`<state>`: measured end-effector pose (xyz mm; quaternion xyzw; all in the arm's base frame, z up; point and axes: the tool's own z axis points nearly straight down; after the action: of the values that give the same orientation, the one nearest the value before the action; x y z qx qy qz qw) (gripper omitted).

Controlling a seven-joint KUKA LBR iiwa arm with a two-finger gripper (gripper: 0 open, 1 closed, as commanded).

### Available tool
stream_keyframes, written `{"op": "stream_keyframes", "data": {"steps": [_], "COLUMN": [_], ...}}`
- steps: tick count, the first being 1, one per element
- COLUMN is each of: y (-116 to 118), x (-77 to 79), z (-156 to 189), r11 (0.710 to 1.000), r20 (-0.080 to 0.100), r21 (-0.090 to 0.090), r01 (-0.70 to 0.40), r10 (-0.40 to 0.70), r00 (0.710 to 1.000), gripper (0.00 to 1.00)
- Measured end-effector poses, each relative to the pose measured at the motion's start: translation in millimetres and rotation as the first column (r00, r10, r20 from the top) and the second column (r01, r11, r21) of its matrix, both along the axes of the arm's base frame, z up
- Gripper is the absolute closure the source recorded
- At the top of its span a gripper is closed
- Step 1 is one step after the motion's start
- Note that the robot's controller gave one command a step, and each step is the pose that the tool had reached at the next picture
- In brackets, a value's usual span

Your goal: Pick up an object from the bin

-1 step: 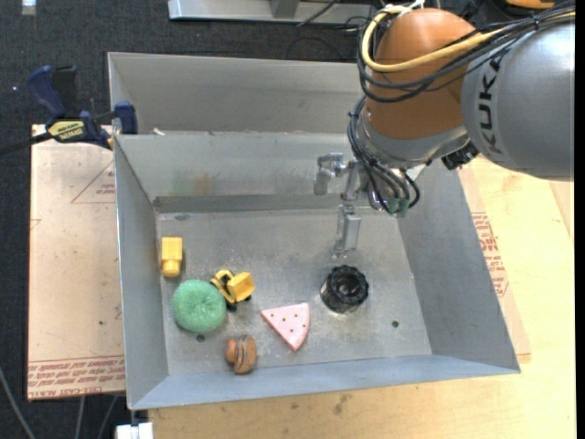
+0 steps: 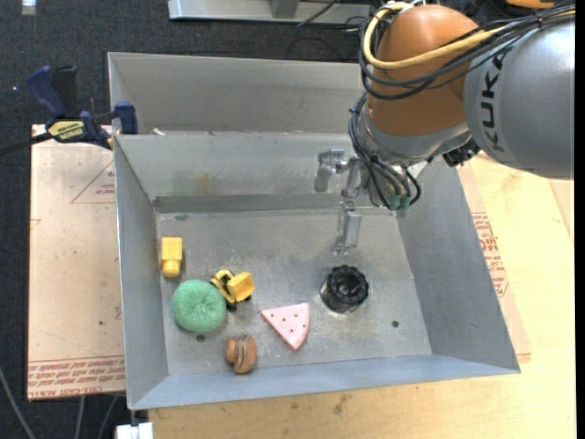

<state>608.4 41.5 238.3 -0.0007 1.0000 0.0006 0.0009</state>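
Observation:
My gripper [image 2: 345, 238] hangs below the wrist over the right half of the bin floor, clear of everything. Just in front of it, a short way below its tip, lies a black round ribbed thing [image 2: 345, 288]. To the left of that sits a pink triangular wedge with dark dots [image 2: 288, 324]. Further left lies a small yellow toy vehicle with black wheels [image 2: 233, 287].
A green fuzzy ball [image 2: 198, 305] touches the yellow vehicle at the bin's left front. A yellow block [image 2: 171, 255] lies by the left wall, and a small brown lump [image 2: 241, 354] near the front wall. The arm with its orange cover and cables comes in from the upper right.

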Motion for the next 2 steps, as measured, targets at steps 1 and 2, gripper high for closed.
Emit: {"op": "stream_keyframes", "data": {"steps": [1,2], "y": [-14,-60], "x": [-40.6,-46.8], "z": [-17,-63], "r11": [0.999,0.992], "r20": [0.004,0.002], "r21": [0.000,0.000], "r01": [-0.048,-0.126], "r10": [0.048,0.126], "r00": [0.999,0.992], "gripper": [0.00,0.00]}}
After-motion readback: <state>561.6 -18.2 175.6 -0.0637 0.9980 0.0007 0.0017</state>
